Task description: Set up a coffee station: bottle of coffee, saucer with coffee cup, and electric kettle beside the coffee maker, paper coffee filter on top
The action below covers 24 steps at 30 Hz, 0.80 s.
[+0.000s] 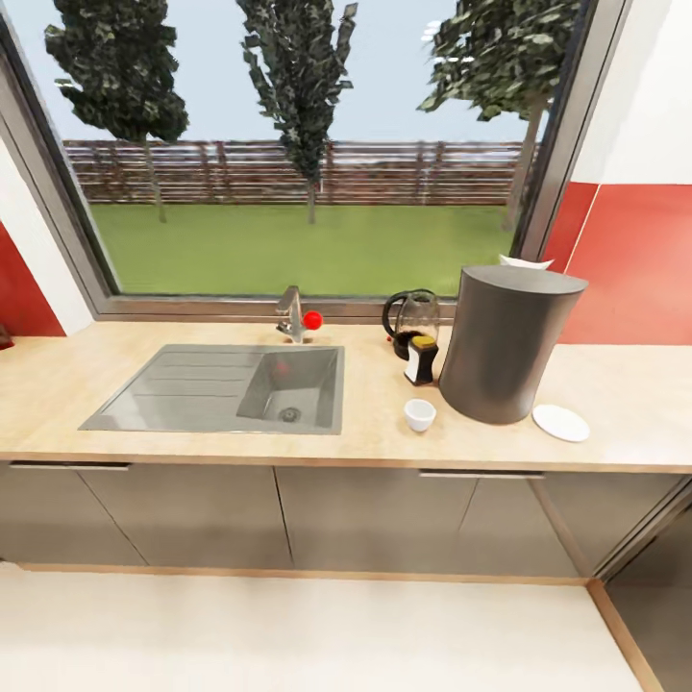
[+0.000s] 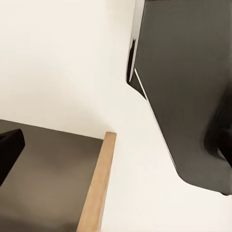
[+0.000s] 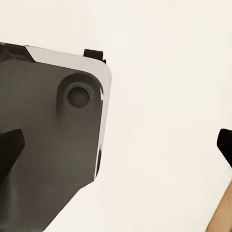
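Below, your right gripper [image 3: 116, 145] pointed at pale floor, fingers [image 3: 9, 147] wide apart, empty; left gripper's spread unclear.

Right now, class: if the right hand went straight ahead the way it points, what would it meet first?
Probably the pale floor, seen between the two dark fingertips. A dark grey part of the robot lies beside that line; depth is unclear.

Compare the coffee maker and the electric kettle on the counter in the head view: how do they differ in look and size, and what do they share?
The coffee maker is a tall, opaque dark grey cylinder; the electric kettle is clear glass with a black loop handle. The coffee maker is far bigger and stands nearer the counter's front edge; the electric kettle sits back by the window. A white paper piece shows at the coffee maker's top, none on the electric kettle. Both stand upright on the countertop, right of the sink.
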### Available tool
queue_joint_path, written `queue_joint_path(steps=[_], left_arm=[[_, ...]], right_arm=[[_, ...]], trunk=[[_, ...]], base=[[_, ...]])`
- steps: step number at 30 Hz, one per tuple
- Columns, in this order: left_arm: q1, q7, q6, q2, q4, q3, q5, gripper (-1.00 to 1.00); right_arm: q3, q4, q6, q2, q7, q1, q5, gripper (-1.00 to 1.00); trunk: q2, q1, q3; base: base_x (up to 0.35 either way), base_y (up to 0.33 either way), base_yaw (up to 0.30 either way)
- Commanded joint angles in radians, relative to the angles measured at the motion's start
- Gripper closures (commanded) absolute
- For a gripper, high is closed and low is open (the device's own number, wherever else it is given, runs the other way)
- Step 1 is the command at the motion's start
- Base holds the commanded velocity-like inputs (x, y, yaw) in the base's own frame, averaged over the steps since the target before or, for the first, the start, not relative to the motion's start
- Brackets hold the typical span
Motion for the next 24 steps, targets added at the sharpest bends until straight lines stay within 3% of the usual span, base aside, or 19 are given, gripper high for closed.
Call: queue_joint_path(steps=[1,12,17,24], left_arm=[[0.000,0.003,0.003,0.000,-0.002,-0.009,0.009,-1.00],[0.000,0.003,0.003,0.001,0.000,-0.010,0.008,-1.00],[0.000,0.003,0.002,0.003,-0.001,-0.011,0.007,-1.00],[0.000,0.000,-0.001,0.012,0.002,-0.014,0.003,-1.00]], right_arm=[[-0.008,-0.001,0.003,0.000,0.002,-0.001,0.010,-1.00],[-0.009,-0.007,-0.001,0.002,0.007,-0.001,0.006,-1.00],[-0.011,-0.064,-0.043,0.008,0.008,-0.001,0.002,-1.00],[-0.012,-0.215,-0.175,0.083,0.007,-0.001,-0.001,-1.00]], trunk=[[-0.002,0.000,-0.002],[-0.002,0.000,-0.002],[-0.002,0.000,-0.002],[-0.002,0.000,-0.002]], base=[[0.000,0.000,0.013],[0.000,0.000,0.001],[0.000,0.000,0.000],[0.000,0.000,0.000]])
